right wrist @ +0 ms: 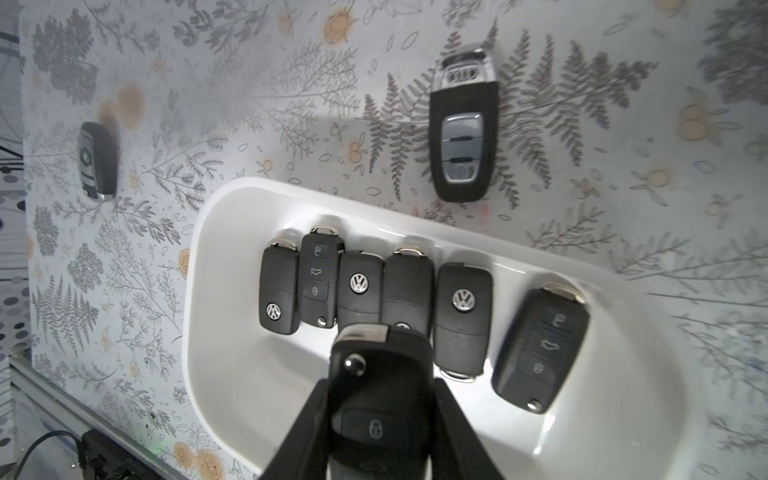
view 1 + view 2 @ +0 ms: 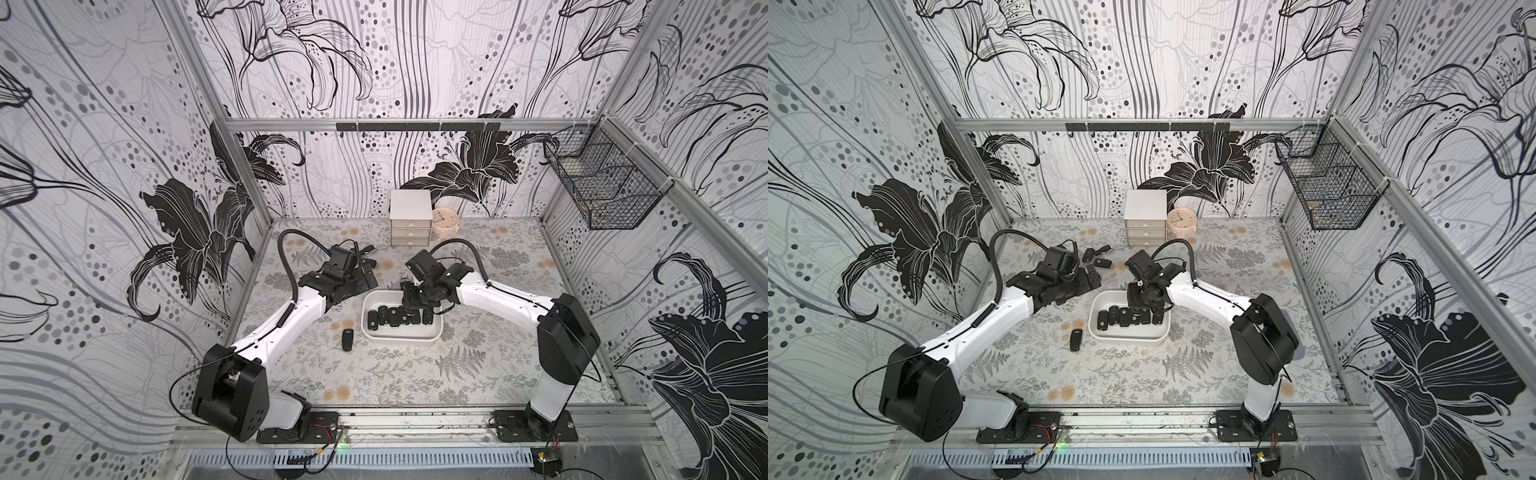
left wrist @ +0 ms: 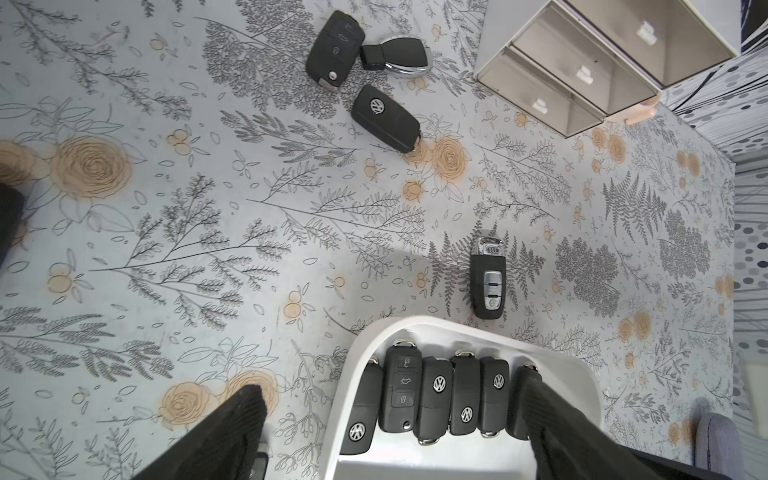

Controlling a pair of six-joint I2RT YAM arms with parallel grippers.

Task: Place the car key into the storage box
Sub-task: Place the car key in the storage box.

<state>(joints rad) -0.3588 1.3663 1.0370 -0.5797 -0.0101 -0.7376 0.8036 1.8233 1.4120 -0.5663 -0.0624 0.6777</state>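
the right pincer (image 1: 380, 388) is closed on the car key (image 1: 374, 357). its two fingers press the key's long narrow sides, and the metal-capped end points away from the wrist. gripped like that, the broad face is kept flat, which i judge lets the key be laid down the same way as the others.

the key hangs over the storage box (image 1: 249, 374), at the edge of the bare strip of floor beside the row of six keys (image 1: 407, 286). those lie side by side along one long wall and take up most of it, so the bare strip looks like the only free room. i cannot tell whether the held key touches the floor, though it seems a little above it. in both top views the right arm reaches over the storage box (image 2: 399, 338) (image 2: 1125, 338) and hides the key.

the left pincer (image 3: 392, 415) is spread wide with nothing in it. it hovers at a corner of the storage box, one finger over the tabletop (image 3: 208, 249) and one over the row. it is probably parked there to leave the right arm room.

loose keys lie outside:
- a silver-buttoned key (image 3: 488, 278) just beside the outer wall
- a striped key (image 1: 97, 162) near a short end
- a cluster of three keys (image 3: 384, 116) farther off
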